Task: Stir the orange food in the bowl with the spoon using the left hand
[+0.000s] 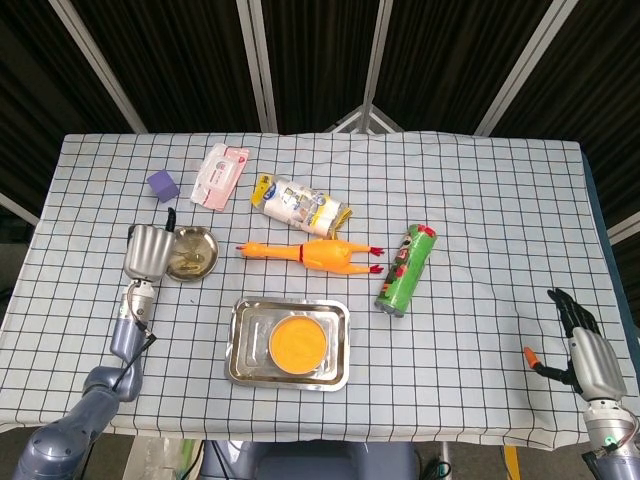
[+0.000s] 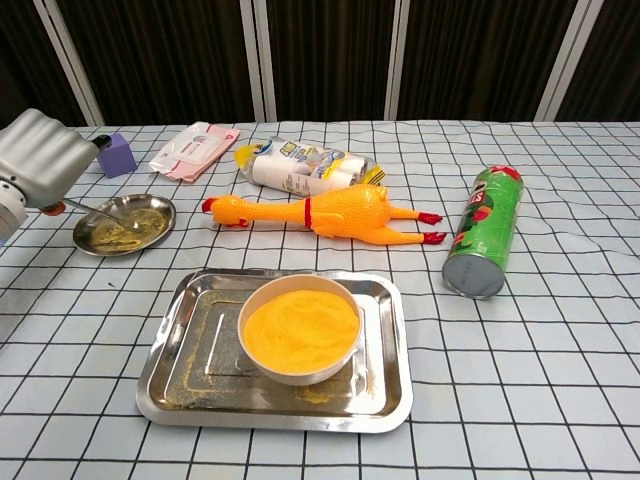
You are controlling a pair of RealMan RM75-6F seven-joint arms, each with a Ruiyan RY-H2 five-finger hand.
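A white bowl of orange food [image 1: 299, 342] [image 2: 300, 324] stands in a steel tray [image 1: 244, 372] [image 2: 166, 352] near the table's front. To its left, my left hand [image 1: 148, 250] [image 2: 40, 158] hovers at the left rim of a small round metal dish [image 1: 196, 253] [image 2: 140, 225] with one finger stretched out. It grips a thin metal spoon [image 2: 90, 209], whose handle slants down from the hand so that the tip lies in the dish among crumbs. My right hand [image 1: 586, 350] hangs open over the table's right front corner, holding nothing.
A yellow rubber chicken [image 1: 310, 254] lies between the dish and a green chip can [image 1: 405, 270] on its side. Further back are a purple cube [image 1: 162, 185], a pink wipes pack [image 1: 220, 175] and a bagged package [image 1: 300, 205].
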